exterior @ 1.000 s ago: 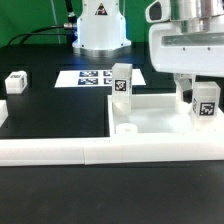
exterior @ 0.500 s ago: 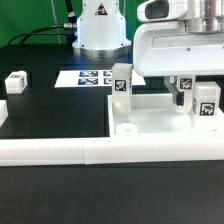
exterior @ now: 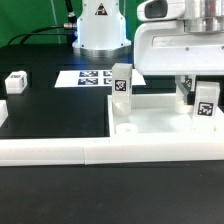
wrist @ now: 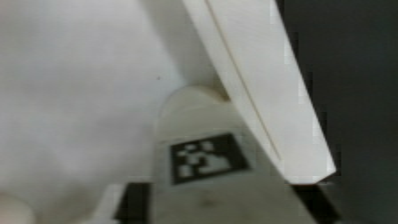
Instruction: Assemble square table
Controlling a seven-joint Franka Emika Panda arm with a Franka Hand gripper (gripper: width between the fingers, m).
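Gripper (exterior: 196,90) sat astride upright leg (exterior: 207,102) on tabletop (exterior: 155,115), ext. view's right. Couldn't tell whether clamped. Rec.: centre grip on leg, squeeze square, lift w/o tilting.

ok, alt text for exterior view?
White claw hangs low at a tagged leg standing on the white square tabletop, at the exterior view's right. Another leg stands at its far corner; a third sits apart on the black table.

Gripper (exterior: 198,92) at upright leg block (exterior: 207,102) on slab (exterior: 155,120).
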